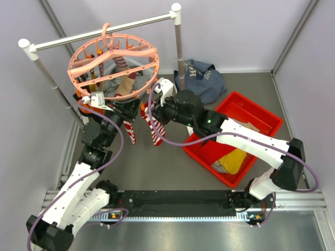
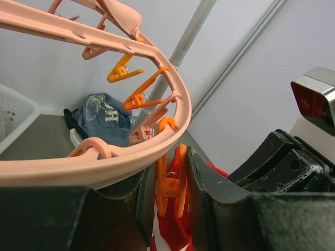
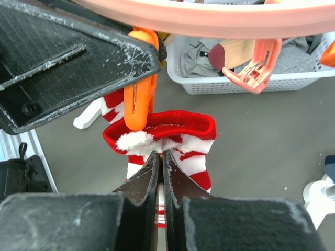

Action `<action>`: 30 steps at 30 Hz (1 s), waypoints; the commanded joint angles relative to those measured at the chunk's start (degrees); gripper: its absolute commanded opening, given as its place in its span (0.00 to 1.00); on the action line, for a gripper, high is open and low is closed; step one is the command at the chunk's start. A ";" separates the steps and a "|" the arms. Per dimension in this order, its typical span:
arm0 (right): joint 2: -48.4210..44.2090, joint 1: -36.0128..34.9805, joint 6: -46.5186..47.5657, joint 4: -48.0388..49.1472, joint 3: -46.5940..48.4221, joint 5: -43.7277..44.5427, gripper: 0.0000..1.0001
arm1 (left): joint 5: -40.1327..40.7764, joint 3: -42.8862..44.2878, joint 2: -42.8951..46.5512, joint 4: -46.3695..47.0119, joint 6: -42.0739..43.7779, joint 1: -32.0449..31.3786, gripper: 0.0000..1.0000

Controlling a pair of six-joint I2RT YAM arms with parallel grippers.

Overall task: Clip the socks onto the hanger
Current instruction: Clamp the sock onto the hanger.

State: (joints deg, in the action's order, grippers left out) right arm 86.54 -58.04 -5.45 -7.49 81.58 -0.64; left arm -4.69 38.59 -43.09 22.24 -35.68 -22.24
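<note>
The right gripper [image 3: 161, 155] pinches a red-and-white striped fabric sock [image 3: 180, 130] by its cuff, up against a small orange plastic peg [image 3: 139, 99] on the round salmon-pink ring hanger [image 3: 209, 21] — the left gripper [image 2: 170, 159] squeezes that peg, likely to open it.

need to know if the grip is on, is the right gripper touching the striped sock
Touching. The right wrist view shows the right gripper shut on the striped sock, with the fluffy white cuff fabric pinched between its closed fingers.
</note>
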 commanded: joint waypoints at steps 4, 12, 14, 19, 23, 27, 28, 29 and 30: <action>-1.46 -1.02 -1.58 1.69 4.11 -0.76 0.00 | -0.32 0.96 0.90 0.53 3.78 0.09 0.22; -1.64 -1.02 -2.54 2.39 4.55 -1.47 0.00 | -0.23 0.96 1.08 0.00 4.30 0.09 0.23; -1.55 -1.02 -2.55 2.74 4.64 -1.38 0.00 | -0.23 0.96 0.99 -0.09 4.30 0.09 0.23; -1.47 -1.02 -2.90 3.44 4.99 -1.29 0.00 | -0.32 1.05 1.08 -0.44 4.57 0.09 0.24; -1.29 -1.02 -2.98 3.53 5.43 -1.03 0.00 | -0.41 1.23 1.08 -0.62 4.57 0.09 0.24; -1.11 -1.02 -3.33 4.23 5.43 -1.20 0.00 | -0.41 1.58 1.52 -1.06 4.31 0.09 0.26; -1.11 -1.02 -3.60 4.50 5.52 -1.29 0.00 | -0.32 1.58 1.69 -1.14 4.30 0.00 0.29; -1.11 -1.02 -3.60 4.76 5.52 -1.38 0.00 | -0.23 1.66 1.78 -1.23 4.39 0.00 0.30; -1.11 -1.02 -3.77 4.85 5.69 -1.46 0.00 | -0.15 1.84 2.04 -1.32 4.48 0.00 0.32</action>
State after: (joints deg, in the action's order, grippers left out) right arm 86.50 -58.04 -8.10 -6.48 83.81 -1.26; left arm -4.89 38.59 -42.09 21.56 -32.80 -22.24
